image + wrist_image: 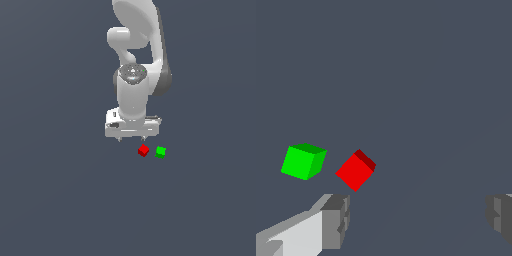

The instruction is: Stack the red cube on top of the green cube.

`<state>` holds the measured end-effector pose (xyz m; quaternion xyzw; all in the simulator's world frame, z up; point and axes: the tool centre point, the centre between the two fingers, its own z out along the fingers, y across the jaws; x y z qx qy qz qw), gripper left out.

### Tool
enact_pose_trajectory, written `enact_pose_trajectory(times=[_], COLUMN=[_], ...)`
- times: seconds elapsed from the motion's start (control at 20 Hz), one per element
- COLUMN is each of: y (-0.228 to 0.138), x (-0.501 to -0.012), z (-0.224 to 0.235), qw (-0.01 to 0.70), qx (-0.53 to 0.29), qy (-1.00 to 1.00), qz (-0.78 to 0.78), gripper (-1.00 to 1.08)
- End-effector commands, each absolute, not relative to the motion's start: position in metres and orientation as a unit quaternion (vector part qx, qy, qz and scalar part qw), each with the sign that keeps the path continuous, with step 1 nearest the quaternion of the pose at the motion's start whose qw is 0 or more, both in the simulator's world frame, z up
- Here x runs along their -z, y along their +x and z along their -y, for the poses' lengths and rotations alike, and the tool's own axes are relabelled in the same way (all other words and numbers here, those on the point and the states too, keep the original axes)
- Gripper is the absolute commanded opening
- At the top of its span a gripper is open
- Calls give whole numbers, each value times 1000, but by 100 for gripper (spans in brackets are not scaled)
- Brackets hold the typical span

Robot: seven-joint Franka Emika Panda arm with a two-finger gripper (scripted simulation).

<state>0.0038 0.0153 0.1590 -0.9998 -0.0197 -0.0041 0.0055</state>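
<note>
1. Nothing is stacked yet: the red cube lies on the table, just beside the green cube, apart from it.
2. The hand hovers near the red cube, spread wide, holding nothing.
3. Grasping, lifting and placing all remain.
4. In the wrist view both fingers are cut off at the edge.

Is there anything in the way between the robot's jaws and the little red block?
Nothing visible is. The gripper has its jaws open, and the small bright red cube sits on bare grey floor just ahead of one jaw. The small bright green cube lies beside the red one, apart from it, not between.
</note>
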Motion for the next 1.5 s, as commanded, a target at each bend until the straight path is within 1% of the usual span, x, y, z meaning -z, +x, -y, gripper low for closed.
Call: enact_pose_trajectory(times=[0.0, 0.65, 1.45], y=[4, -2, -16], x=[-159, -147, -105], z=[-15, -23, -52], qw=[5, 5, 2], qx=[4, 4, 2], qy=[-1000, -999, -979], qz=[20, -32, -206], gripper=[100, 100, 100])
